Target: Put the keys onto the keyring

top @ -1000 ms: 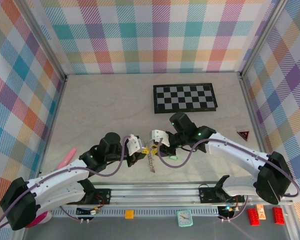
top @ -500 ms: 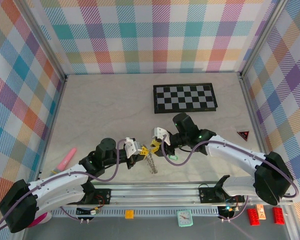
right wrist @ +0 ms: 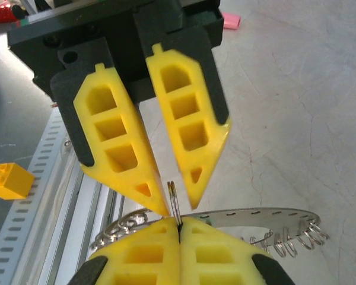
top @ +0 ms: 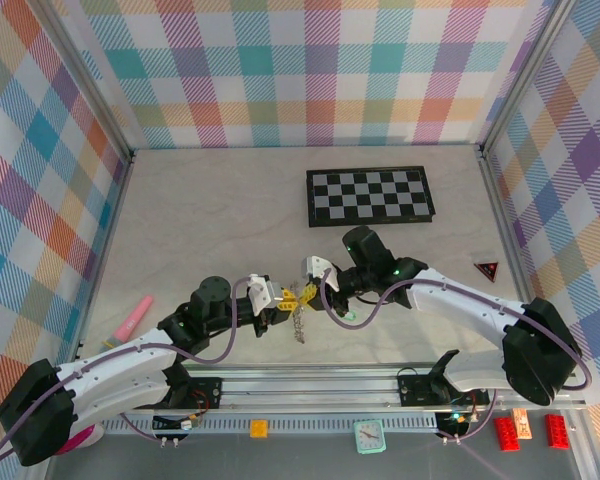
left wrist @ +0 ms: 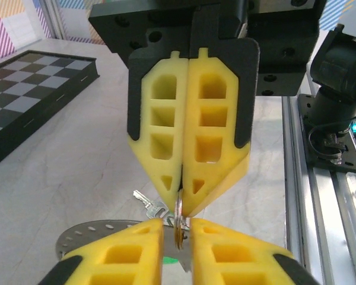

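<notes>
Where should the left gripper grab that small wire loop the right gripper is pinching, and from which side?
Grip the small wire loop on its free arc, clear of the right gripper. Bring the left gripper straight in from the opposite side and close on its two flat faces: it stands edge-on between the open jaws.

Robot lab test cell: plaid backdrop walls (top: 310, 70), aluminium mounting rail (top: 320, 383), pale stone-look tabletop (top: 210, 210)
</notes>
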Controlling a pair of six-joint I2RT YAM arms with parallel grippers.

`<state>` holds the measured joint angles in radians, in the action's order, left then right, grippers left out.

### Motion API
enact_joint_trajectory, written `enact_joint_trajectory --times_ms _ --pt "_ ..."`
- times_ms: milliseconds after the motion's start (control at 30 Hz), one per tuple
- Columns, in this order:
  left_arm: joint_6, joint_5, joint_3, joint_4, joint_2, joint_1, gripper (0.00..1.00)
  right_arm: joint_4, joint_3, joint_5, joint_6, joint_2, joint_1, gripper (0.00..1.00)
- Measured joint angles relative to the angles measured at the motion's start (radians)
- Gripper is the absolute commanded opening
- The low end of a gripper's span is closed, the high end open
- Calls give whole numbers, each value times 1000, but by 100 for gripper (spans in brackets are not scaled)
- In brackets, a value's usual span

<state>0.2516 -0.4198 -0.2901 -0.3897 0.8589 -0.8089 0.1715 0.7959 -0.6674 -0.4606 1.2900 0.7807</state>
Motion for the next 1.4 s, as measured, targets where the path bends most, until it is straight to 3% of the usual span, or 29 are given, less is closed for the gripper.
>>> enact_joint_trajectory --times_ms 433,533,633,667,733,767,867,1200,1400 --pt "53 18 -103 175 3 0 19 244 166 88 -117 34 25 0" --pt "59 16 -109 186 13 0 13 284 190 114 -138 55 42 0" --pt "67 5 -118 206 25 0 0 303 199 134 -154 62 48 0" --pt "77 1 -121 208 29 0 0 306 199 134 -155 62 48 2" --pt "80 -2 -122 209 32 0 0 304 198 137 -151 61 48 23" --pt "80 -4 -122 209 32 0 0 293 191 134 -145 59 48 29" --pt "78 -6 -121 210 34 0 0 227 140 114 -111 26 32 35" --pt "-21 -6 -7 -11 36 0 0 2 -90 103 75 -43 -3 36" --pt "-50 -7 7 -79 46 0 0 -96 -121 87 134 -30 -3 34"
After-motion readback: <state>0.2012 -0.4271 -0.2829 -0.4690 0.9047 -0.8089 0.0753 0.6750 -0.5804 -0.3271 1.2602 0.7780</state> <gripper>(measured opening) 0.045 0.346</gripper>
